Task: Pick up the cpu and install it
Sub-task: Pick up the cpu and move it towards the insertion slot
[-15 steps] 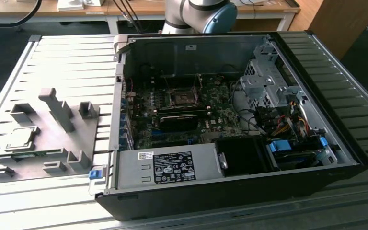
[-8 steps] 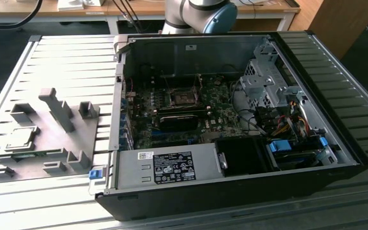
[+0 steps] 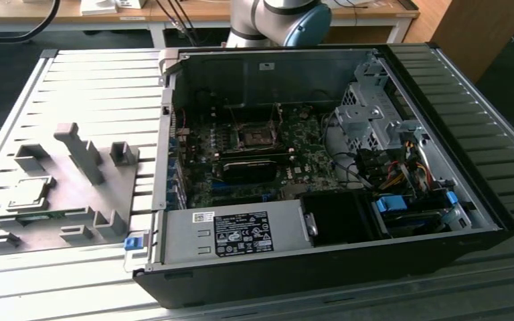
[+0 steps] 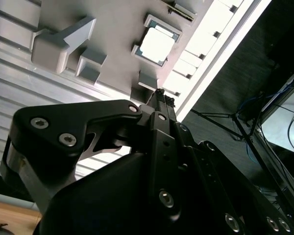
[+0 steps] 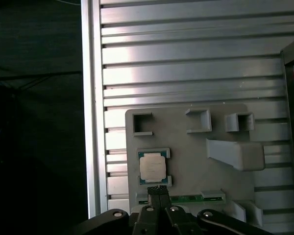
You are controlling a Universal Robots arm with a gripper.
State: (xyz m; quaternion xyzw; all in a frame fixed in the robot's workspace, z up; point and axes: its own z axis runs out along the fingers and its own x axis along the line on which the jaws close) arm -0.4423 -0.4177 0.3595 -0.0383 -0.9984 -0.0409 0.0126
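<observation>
Pincer (image 5: pixel 157 189) with its two fingertips pressed together and nothing held between them, as I see it in both wrist views (image 4: pixel 161 96). It hangs over the grey fixture plate (image 5: pixel 196 161). In the first wrist view its tips appear just beside one edge of the cpu (image 5: pixel 153 166).

The cpu lies flat, shiny side up, in a shallow framed pocket of the plate (image 4: pixel 159 43), among raised grey blocks (image 5: pixel 235 154). In the exterior view I find the cpu (image 3: pixel 32 192) on that plate (image 3: pixel 114 195), which rests on the slatted metal table (image 3: pixel 88 87), to the exterior view's left of the open computer case (image 3: pixel 328 271). Inside the case, the dark socket (image 3: pixel 257 138) sits on the green board, well apart from the cpu.
</observation>
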